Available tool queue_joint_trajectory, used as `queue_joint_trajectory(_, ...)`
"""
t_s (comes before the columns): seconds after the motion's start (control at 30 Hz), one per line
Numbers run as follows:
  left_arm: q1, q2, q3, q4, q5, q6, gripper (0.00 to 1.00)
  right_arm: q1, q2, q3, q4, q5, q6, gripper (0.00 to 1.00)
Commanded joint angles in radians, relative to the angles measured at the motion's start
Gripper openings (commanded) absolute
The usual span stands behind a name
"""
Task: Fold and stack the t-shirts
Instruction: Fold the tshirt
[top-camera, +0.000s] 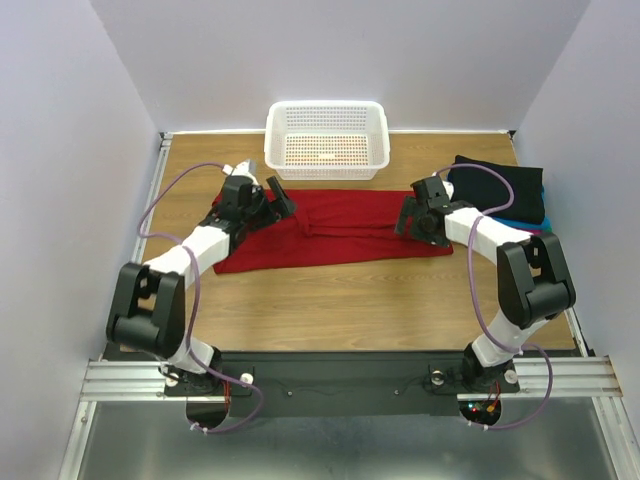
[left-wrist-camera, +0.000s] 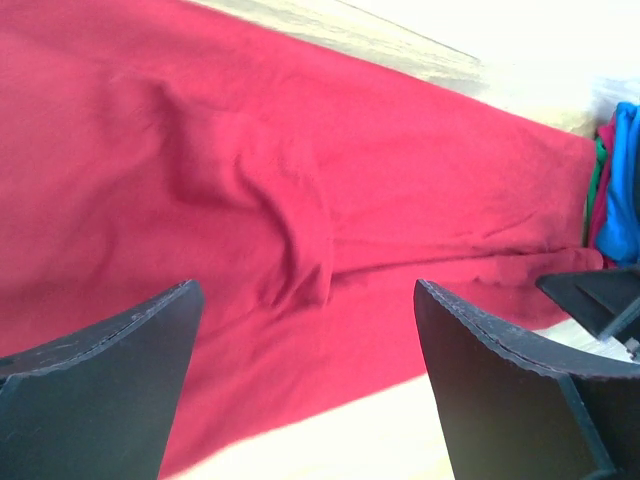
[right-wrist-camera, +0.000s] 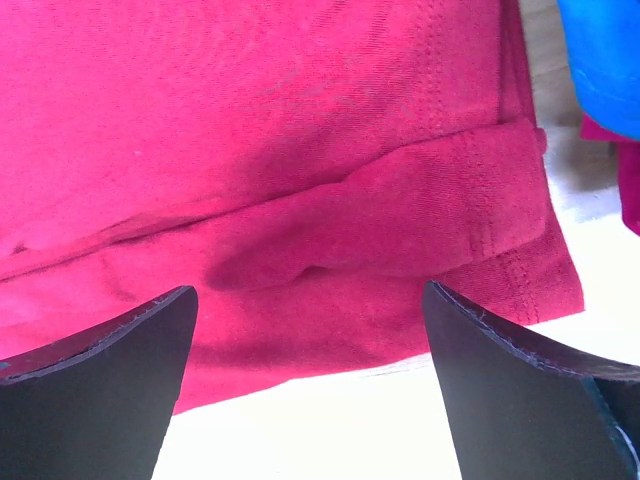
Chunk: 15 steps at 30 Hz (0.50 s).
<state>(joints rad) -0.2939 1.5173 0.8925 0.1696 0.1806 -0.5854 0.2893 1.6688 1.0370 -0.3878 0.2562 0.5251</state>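
Observation:
A dark red t-shirt (top-camera: 330, 230) lies folded lengthwise into a long strip across the table's middle. My left gripper (top-camera: 278, 200) is open and empty over its left end; the cloth (left-wrist-camera: 300, 200) fills the left wrist view between the fingers (left-wrist-camera: 120, 370). My right gripper (top-camera: 408, 218) is open and empty over its right end, where a folded hem (right-wrist-camera: 400, 230) shows. A stack of folded shirts with a black one (top-camera: 500, 190) on top and a blue one (top-camera: 528, 226) under it sits at the right. Blue and green edges (left-wrist-camera: 618, 190) show in the left wrist view.
A white perforated basket (top-camera: 327, 139) stands at the back centre, just behind the red shirt. The wooden table (top-camera: 350, 300) lies bare in front of the shirt. Grey walls close in both sides.

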Motion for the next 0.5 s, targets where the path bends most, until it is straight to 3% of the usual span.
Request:
queue_joint_trajectory(0.0, -0.004, -0.134, -0.15, 0.01, -0.101, -0.019, 0.98, -0.009, 0.005, 0.0, 0.05, 0.034, 0.03, 1.0)
queue_joint_trajectory(0.2, -0.002, -0.158, -0.277, 0.036, -0.171, -0.039, 0.98, -0.01, 0.04, 0.017, 0.141, 0.031, 0.069, 1.0)
queue_joint_trajectory(0.47, 0.006, -0.12, -0.31, 0.027, -0.219, -0.042, 0.98, -0.013, 0.109, 0.135, 0.213, 0.144, 0.026, 1.0)
